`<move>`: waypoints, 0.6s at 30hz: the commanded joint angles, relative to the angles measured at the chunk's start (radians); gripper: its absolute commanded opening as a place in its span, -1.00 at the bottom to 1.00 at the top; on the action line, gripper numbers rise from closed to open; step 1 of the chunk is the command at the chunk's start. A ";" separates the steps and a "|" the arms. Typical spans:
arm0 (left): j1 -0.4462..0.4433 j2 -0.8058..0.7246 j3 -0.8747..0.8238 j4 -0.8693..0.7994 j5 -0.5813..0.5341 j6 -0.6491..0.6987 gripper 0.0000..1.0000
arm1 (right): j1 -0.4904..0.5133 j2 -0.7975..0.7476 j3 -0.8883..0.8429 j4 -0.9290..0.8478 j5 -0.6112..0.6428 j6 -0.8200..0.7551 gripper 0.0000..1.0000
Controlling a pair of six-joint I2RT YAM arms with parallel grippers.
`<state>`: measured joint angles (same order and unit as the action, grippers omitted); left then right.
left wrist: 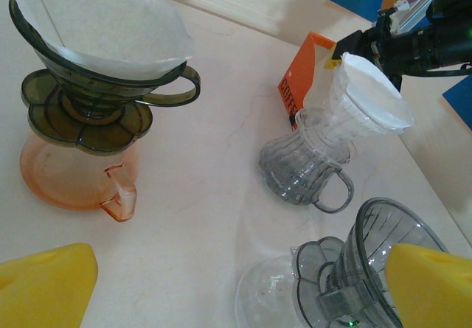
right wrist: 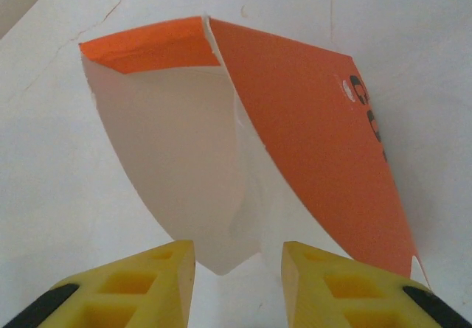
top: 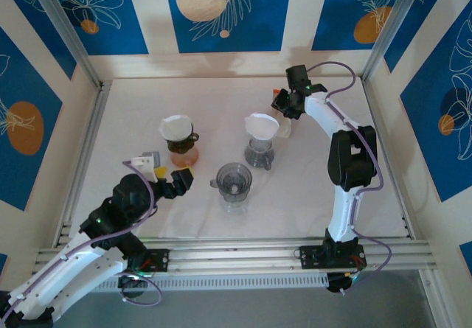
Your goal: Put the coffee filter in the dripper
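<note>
Sitting in the orange packet (right wrist: 310, 144) toward the back right of the table (top: 147, 99), the coffee filter (right wrist: 184, 173) is poking its white tip out between the right gripper (right wrist: 238, 269) fingers, which are standing partway apart and aren't pinching it as far as I can tell. So I'm guessing pulling, carrying and seating it are all left. Counting three drippers: the olive dripper (top: 177, 130) and clear dripper (top: 262, 129) are already wearing filters, and the empty dripper (top: 234, 180) is waiting. One packet. The left gripper (top: 164, 172) is hanging wide open nearby, holding nothing.
</note>
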<state>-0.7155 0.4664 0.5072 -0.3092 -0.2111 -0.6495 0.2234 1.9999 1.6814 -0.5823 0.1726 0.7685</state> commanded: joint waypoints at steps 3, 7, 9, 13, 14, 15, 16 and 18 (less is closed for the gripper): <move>0.006 -0.009 -0.006 -0.004 -0.007 -0.010 1.00 | 0.007 0.038 0.058 -0.039 0.038 0.008 -0.27; 0.006 -0.013 -0.004 -0.010 -0.007 -0.012 0.99 | 0.011 0.054 0.075 -0.051 0.057 -0.006 -0.32; 0.007 -0.015 -0.005 -0.012 -0.009 -0.013 1.00 | 0.016 0.060 0.081 -0.054 0.064 -0.013 -0.38; 0.008 -0.015 -0.003 -0.013 -0.009 -0.012 1.00 | 0.019 0.067 0.088 -0.062 0.074 -0.026 -0.60; 0.008 -0.015 -0.003 -0.012 -0.009 -0.012 1.00 | 0.020 0.066 0.087 -0.062 0.074 -0.028 -0.66; 0.008 -0.015 -0.003 -0.014 -0.009 -0.015 1.00 | 0.020 0.065 0.089 -0.063 0.075 -0.032 -0.73; 0.007 -0.016 -0.003 -0.014 -0.010 -0.013 1.00 | 0.019 0.063 0.086 -0.063 0.074 -0.036 -0.79; 0.008 -0.017 -0.003 -0.017 -0.011 -0.013 1.00 | 0.023 0.057 0.086 -0.062 0.079 -0.046 -0.89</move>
<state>-0.7155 0.4644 0.5072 -0.3157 -0.2111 -0.6502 0.2382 2.0537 1.7340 -0.6224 0.2340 0.7391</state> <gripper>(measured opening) 0.998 0.071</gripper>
